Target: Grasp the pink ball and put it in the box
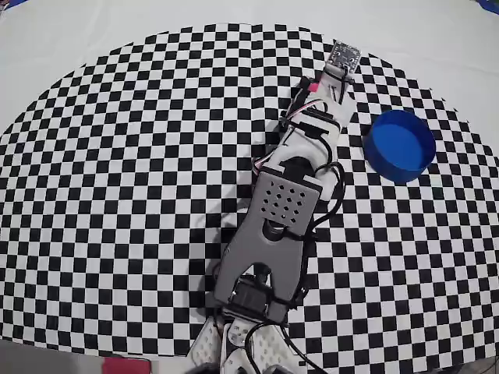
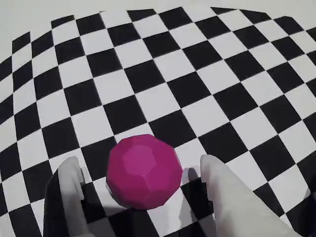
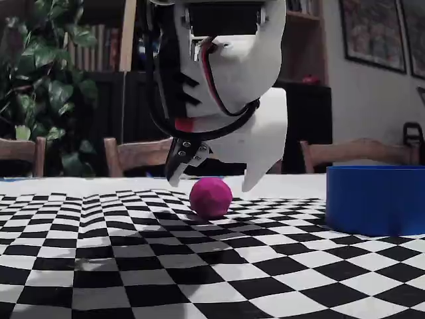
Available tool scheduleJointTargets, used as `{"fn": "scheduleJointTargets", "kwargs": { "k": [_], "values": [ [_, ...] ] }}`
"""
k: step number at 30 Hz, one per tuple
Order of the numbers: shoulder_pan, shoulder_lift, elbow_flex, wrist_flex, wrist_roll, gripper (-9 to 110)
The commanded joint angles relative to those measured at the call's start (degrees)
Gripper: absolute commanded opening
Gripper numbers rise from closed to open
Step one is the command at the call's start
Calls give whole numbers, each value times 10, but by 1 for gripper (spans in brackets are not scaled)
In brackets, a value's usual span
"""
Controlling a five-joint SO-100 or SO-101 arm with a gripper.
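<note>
The pink ball (image 2: 144, 172) rests on the checkered cloth between the two white fingers of my gripper (image 2: 139, 163), which is open. In the wrist view a gap shows on each side of the ball, so neither finger (image 2: 74, 192) touches it. The fixed view shows the ball (image 3: 210, 197) on the cloth with the gripper (image 3: 212, 181) just above and around it. In the overhead view my arm and gripper (image 1: 341, 66) hide the ball. The box (image 1: 399, 144), a round blue container, stands to the right of the gripper and also appears at the right of the fixed view (image 3: 375, 199).
The black-and-white checkered cloth (image 1: 117, 195) covers the table, with plain white surface beyond its curved far edge. My arm (image 1: 284, 202) runs from the bottom middle up toward the top right. Chairs and shelves stand behind the table in the fixed view.
</note>
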State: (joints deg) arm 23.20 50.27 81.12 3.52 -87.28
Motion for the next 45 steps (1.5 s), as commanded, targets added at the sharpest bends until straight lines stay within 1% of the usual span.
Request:
{"fn": "scheduleJointTargets", "kwargs": {
  "k": [1, 9, 32, 45],
  "values": [
    [8, 5, -33, 3, 3, 27],
    [11, -3, -45, 3, 4, 27],
    [11, -79, -142, 11, 0, 27],
    [11, -91, -146, 11, 3, 27]
  ]
}}
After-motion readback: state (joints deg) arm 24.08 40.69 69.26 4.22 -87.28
